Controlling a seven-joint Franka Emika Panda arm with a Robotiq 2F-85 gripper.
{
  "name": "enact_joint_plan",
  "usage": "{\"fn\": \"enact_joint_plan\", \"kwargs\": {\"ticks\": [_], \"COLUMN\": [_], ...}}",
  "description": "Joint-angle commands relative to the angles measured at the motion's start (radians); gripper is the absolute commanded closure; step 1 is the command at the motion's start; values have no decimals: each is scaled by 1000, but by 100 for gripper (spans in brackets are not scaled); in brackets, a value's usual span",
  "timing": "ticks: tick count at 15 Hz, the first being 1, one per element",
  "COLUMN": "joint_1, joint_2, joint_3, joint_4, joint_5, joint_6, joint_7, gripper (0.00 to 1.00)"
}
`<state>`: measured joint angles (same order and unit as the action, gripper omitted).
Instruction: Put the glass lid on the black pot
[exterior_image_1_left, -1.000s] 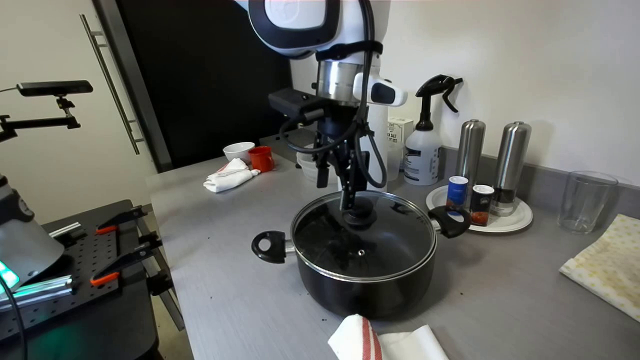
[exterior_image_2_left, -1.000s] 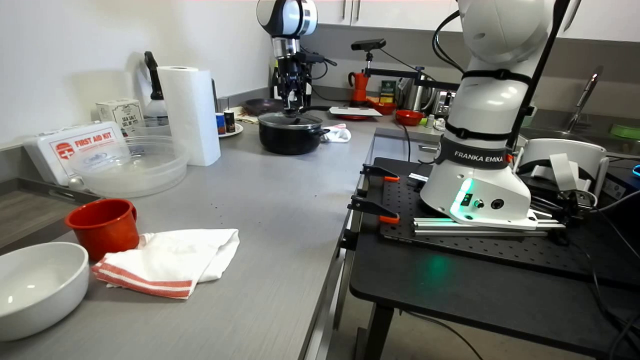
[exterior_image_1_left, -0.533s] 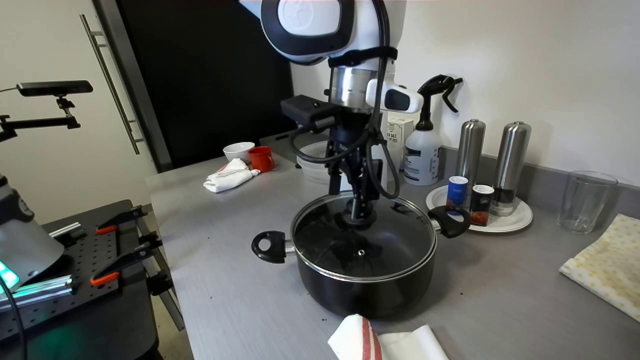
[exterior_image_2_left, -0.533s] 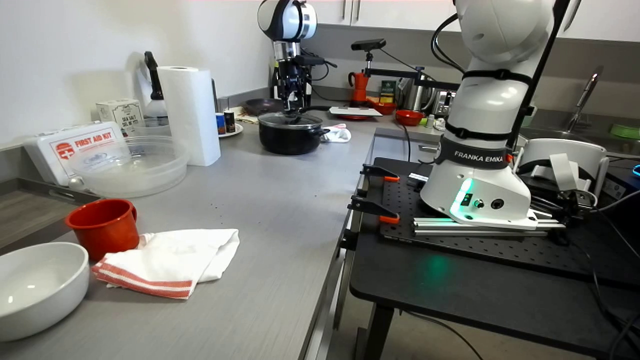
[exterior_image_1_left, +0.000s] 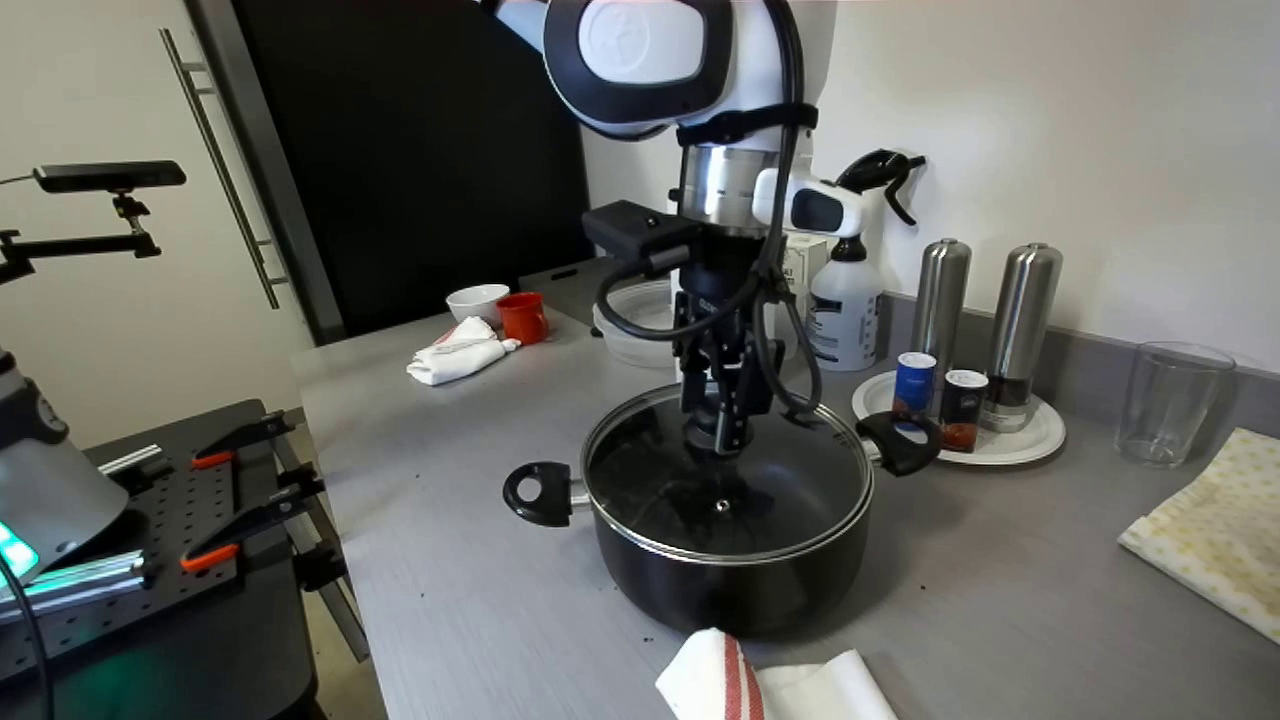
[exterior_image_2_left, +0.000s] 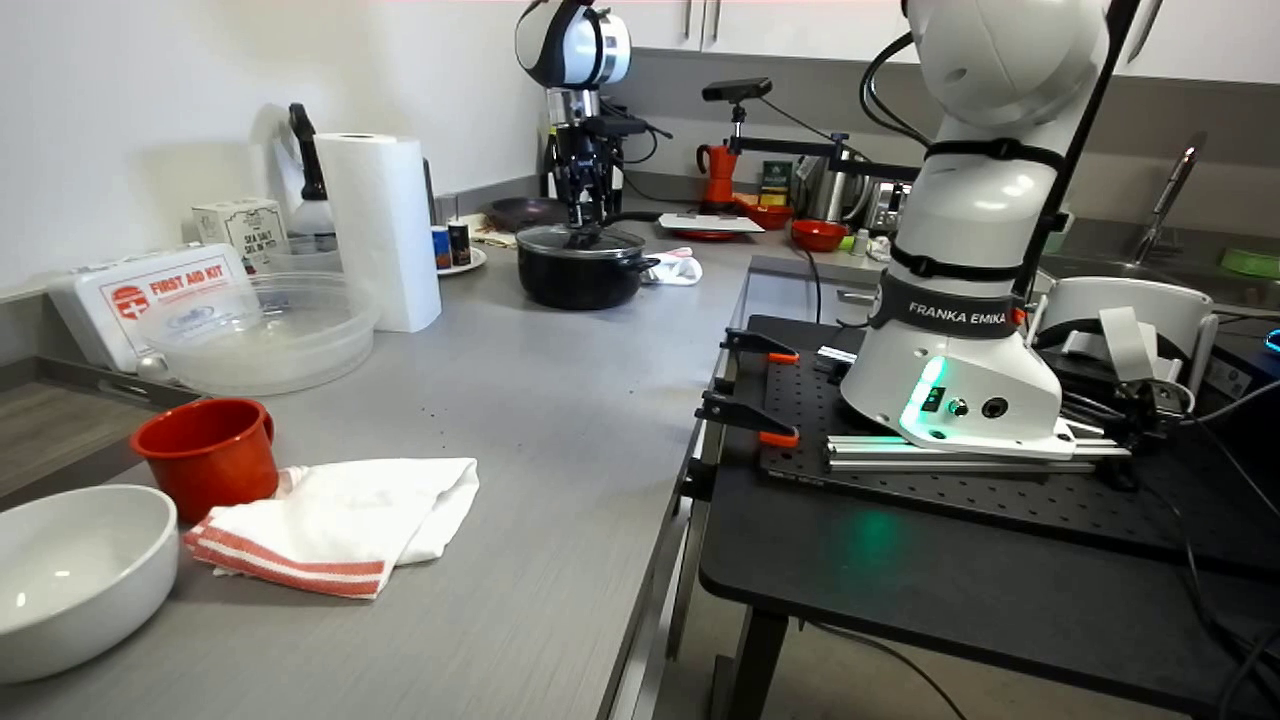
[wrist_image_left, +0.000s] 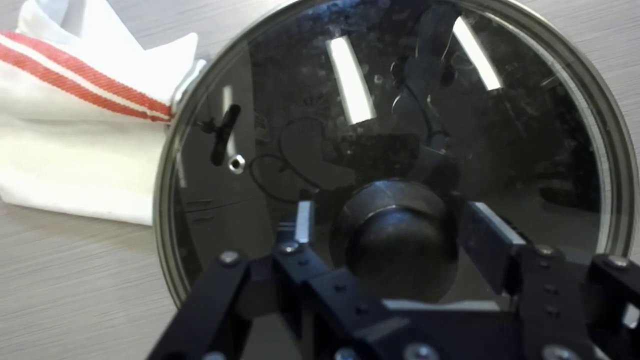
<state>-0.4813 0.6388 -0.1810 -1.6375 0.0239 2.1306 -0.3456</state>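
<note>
Glass lid (exterior_image_1_left: 735, 485): on the black pot (exterior_image_1_left: 735, 595), just below centre in an exterior view; lies level, rim meets pot edge where visible. Placing looks done, my read.
Knob (wrist_image_left: 400, 255): lower centre of wrist view, between the fingers (wrist_image_left: 304, 222); gap shows on both sides.
Gripper (wrist_image_left: 397, 230): jaws parted astride the knob, nothing grasped. Whether a grip or a departure comes next: can't tell.
Knob drag: main risk; sideways exit with fingers this low would likely catch the knob and pull the lid off its seat. Straight up first is safer.
Lid lift-off: clamping here and rising would probably undo the task.
Glass clearance: fingertips low over the lid, gap unclear; going lower could scrape or load it.
Pot handles (exterior_image_1_left: 541, 494): stick out left and right of the pot in the exterior view; a bump could turn the whole pot.
Cable (exterior_image_1_left: 793, 80): loops low over the lid's upper right; might snag on a swing.
White plate (exterior_image_1_left: 1035, 445): right of centre, near one handle; shoved pot might topple the canisters (exterior_image_1_left: 914, 382) on it.
Striped towel (wrist_image_left: 85, 90): upper left of wrist view, by the rim; could bunch under a sliding pot.
</note>
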Motion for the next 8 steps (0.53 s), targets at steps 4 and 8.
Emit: {"fn": "enact_joint_plan", "kwargs": {"ticks": [4, 8], "joint_1": [-3, -3], "joint_2": [24, 29], "joint_3": [0, 0], "joint_4": [58, 62], "joint_5": [19, 18], "joint_6": [-44, -45], "joint_7": [15, 20], "gripper": [75, 75]}}
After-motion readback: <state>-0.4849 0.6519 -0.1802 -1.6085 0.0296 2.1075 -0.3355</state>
